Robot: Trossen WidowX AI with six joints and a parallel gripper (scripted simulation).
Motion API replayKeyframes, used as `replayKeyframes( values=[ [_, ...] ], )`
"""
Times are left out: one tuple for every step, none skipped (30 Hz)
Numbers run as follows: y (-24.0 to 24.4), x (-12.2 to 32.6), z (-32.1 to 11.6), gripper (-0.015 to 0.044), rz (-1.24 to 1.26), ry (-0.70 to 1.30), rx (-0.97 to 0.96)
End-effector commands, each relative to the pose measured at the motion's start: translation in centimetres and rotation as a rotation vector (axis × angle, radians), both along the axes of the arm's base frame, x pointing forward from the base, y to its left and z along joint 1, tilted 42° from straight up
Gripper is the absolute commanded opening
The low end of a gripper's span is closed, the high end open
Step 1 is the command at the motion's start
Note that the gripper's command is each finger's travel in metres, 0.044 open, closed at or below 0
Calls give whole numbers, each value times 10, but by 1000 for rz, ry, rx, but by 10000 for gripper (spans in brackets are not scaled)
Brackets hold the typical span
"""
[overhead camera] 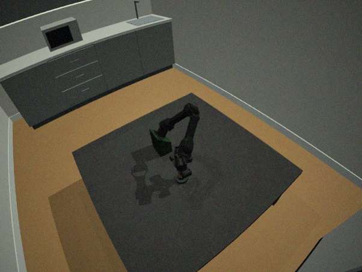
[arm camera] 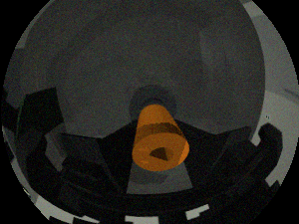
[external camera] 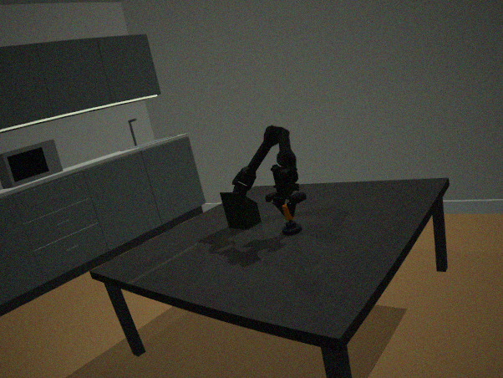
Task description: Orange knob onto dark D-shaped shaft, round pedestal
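Note:
The orange knob (overhead camera: 179, 174) (external camera: 287, 211) (arm camera: 159, 140) is between the fingers of my gripper (overhead camera: 181, 174) (external camera: 288, 212) (arm camera: 154, 122), which is shut on it. The round pedestal (overhead camera: 181, 180) (external camera: 292, 230) (arm camera: 168, 105) is dark and stands on the table directly below the knob. In the exterior view a short dark stretch shows between the knob's lower end and the pedestal's base, so the knob is not down on the base. Whether its lower end touches the shaft's tip I cannot tell. The shaft's flat side is hidden, but the knob's hole shows in the wrist view.
A dark green angular block (overhead camera: 162, 145) (external camera: 241, 210) (arm camera: 42, 110) stands on the dark table (overhead camera: 228, 192) (external camera: 334, 268) beside the arm's base. The arm arches over from there to the pedestal. A kitchen counter with a microwave is beyond the table.

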State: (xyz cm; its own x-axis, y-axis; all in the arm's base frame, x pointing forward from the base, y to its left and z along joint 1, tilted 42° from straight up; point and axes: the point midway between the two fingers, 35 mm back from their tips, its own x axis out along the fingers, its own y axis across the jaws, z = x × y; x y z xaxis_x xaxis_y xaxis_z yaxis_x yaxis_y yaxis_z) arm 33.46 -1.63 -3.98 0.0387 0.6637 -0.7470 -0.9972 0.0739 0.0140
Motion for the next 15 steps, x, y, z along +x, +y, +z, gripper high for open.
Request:
replayKeyframes(
  values=[
    [0,0,-1,0,-2,0,1],
    [0,0,-1,0,-2,0,1],
    [-1,0,0,0,-2,0,0],
    [-3,0,0,0,-2,0,0],
    [-4,0,0,0,-2,0,0],
    [-4,0,1,0,-2,0,0],
    [-5,0,1,0,-2,0,0],
    [-5,1,2,0,-2,0,0],
    [-5,1,2,0,7,-8,0],
    [-6,1,2,0,18,-18,-1],
    [-6,1,2,0,31,-29,-2],
    [-6,2,2,0,37,-34,-2],
    [-6,2,2,0,37,-35,-2],
    [-6,3,2,0,37,-35,-2],
    [-6,3,2,0,37,-35,-2]
  ],
)
